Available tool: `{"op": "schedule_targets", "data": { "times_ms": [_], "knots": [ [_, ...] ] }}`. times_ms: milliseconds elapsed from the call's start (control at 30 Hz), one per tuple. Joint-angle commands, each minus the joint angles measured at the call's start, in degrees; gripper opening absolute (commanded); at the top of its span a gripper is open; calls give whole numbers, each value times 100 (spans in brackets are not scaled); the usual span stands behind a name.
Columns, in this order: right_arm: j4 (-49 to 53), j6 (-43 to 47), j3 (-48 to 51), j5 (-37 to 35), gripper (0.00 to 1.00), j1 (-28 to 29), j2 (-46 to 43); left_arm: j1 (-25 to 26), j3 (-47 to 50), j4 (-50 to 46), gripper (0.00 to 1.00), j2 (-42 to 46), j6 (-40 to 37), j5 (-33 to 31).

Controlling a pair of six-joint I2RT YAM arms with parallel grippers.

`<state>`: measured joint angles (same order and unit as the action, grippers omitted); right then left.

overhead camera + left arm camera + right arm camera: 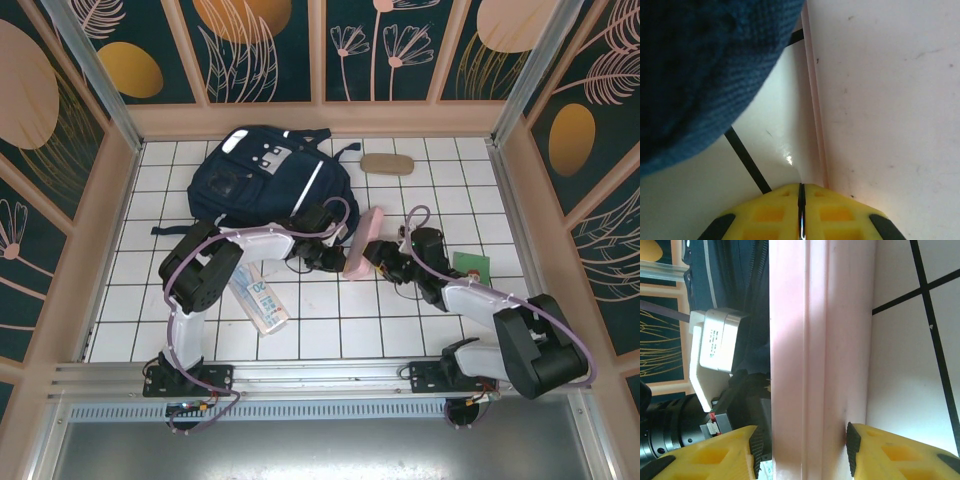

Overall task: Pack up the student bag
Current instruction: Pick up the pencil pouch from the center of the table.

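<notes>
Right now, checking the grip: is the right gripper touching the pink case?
Touching. In the right wrist view, the right gripper has one yellow finger resting against the pink case.

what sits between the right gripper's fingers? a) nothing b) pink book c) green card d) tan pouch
b: in the right wrist view the pink book stands edge-on between the right gripper fingers, one yellow finger on each side of it.

coarse-woven navy bag (695, 70), glossy tiles (775, 135)
</notes>
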<state>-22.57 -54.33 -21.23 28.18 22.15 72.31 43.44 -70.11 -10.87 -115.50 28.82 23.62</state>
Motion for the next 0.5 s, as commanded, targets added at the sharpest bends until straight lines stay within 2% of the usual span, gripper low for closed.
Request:
{"op": "schedule_targets", "data": {
  "times_ms": [0,100,233,467],
  "knots": [
    [133,87,-46,15,50,-38,133,40,-9,2,10,-43,48,102],
    [539,229,-156,-205,51,-52,187,35,-12,-20,11,14,35,64],
    [894,379,-270,-440,48,-57,165,41,-21,-69,10,74,28,11],
    [920,397,-304,-462,28,-95,169,42,-152,-249,11,207,9,-112]
  ]
}}
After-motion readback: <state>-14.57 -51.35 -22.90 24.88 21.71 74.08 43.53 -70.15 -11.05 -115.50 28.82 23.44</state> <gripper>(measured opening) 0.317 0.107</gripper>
